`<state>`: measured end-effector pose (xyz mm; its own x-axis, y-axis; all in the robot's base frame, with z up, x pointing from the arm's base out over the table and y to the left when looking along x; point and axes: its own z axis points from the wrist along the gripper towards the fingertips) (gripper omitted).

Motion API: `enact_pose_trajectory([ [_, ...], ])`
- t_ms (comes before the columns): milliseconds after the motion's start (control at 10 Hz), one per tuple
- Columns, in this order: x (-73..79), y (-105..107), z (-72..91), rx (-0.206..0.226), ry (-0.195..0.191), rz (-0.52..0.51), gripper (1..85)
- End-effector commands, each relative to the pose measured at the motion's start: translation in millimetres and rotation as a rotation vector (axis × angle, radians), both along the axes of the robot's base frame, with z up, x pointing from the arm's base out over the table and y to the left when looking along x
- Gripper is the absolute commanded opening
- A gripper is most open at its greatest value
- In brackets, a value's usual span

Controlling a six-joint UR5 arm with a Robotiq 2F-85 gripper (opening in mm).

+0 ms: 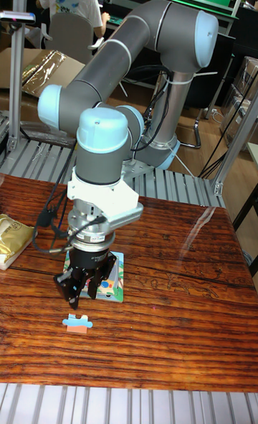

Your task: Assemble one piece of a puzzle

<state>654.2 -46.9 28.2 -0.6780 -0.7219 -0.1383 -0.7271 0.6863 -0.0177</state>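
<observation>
Seemingly little is done: the loose puzzle piece (77, 321) lies toward the table's (179, 323) front edge, off the puzzle board (115, 289), in front of the spread, empty gripper (87, 289).

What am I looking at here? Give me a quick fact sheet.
arm: one grey robot arm, bent down over the table
gripper: above the puzzle board, apparently empty; open or shut unclear
loose piece: on the table in front of the board, untouched
left edge: yellow bag
background: person seated at a desk
</observation>
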Motion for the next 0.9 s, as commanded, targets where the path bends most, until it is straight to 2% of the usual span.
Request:
enact_pose_trajectory([
  [0, 6.0, -18.9, -6.0, -0.085, -0.017, 0.292, 50.3],
  [100, 8.2, -24.0, -8.6, -0.106, -0.022, 0.359, 52.3],
  [500, 9.0, -24.6, -19.6, -0.093, -0.032, 0.542, 57.0],
  [800, 2.9, -16.7, -16.7, -0.090, -0.005, 0.649, 57.7],
])
